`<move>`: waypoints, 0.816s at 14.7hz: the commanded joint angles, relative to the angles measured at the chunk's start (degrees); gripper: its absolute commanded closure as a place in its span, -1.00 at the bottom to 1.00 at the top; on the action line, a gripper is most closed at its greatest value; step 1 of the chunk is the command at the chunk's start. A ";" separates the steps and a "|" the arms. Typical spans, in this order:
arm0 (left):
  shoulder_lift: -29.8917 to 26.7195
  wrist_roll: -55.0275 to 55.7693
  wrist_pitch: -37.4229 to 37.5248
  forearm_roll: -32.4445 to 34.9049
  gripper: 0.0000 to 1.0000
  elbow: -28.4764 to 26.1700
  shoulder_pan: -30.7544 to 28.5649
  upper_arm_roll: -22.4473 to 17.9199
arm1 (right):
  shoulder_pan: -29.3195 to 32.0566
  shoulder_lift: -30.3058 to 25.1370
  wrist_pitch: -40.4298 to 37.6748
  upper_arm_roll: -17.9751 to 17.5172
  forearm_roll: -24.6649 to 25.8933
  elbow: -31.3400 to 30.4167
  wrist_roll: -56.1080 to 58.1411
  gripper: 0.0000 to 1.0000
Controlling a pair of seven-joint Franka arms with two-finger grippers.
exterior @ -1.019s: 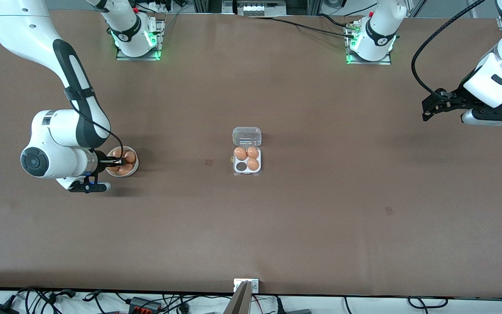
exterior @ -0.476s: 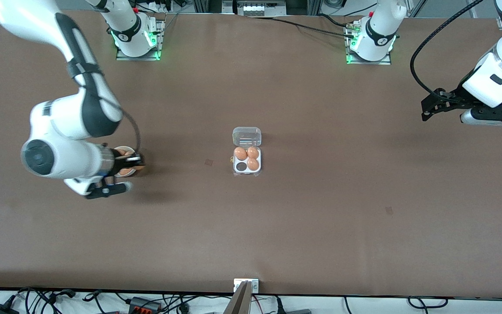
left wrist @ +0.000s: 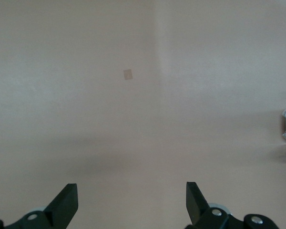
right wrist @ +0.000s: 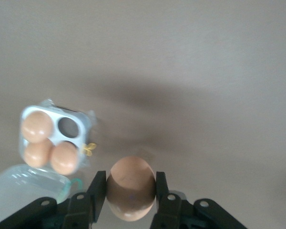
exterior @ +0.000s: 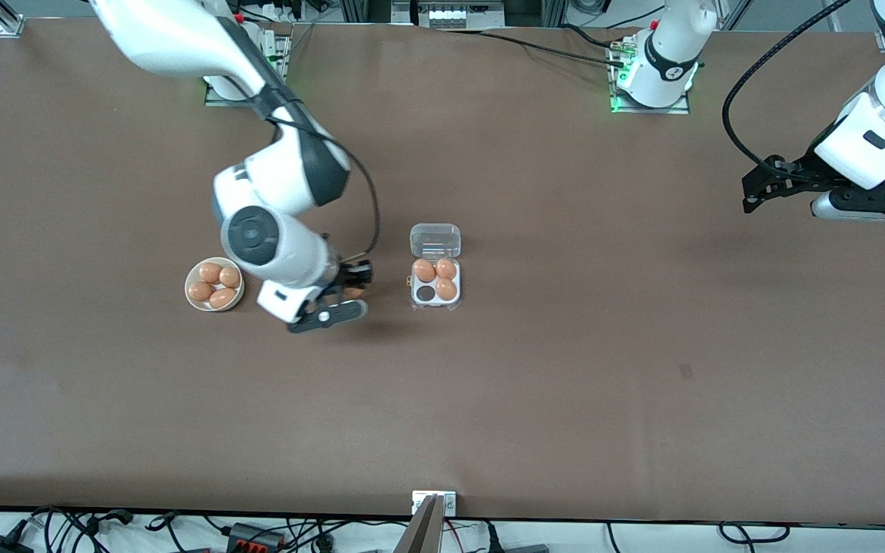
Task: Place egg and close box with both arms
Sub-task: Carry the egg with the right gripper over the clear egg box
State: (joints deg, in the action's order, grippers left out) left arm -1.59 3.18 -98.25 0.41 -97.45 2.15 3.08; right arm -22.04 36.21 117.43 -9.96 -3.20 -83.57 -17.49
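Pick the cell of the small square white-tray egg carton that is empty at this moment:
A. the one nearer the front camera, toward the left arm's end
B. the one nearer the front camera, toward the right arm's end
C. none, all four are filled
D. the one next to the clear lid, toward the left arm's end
B: in the small square white-tray egg carton that cell shows dark, while smooth orange-tan eggs fill the other three.

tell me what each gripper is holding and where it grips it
The right gripper holds an egg by its two sides, over bare table. The left gripper holds nothing.
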 commanded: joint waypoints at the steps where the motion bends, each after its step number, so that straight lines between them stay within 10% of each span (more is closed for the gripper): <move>1: -1.05 -0.45 0.16 1.43 -1.00 -0.81 -0.04 0.26 | -4.31 2.99 1.57 0.30 1.00 3.15 -8.67 1.00; 12: -1.05 -0.46 0.16 1.43 -1.00 -0.90 -0.04 0.26 | -7.76 7.47 10.89 0.30 0.91 3.15 -18.10 1.00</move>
State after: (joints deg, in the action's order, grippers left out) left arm -1.59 3.18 -98.25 0.41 -97.46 2.15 3.08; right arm -29.36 42.21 128.11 -9.71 -3.02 -82.27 -33.92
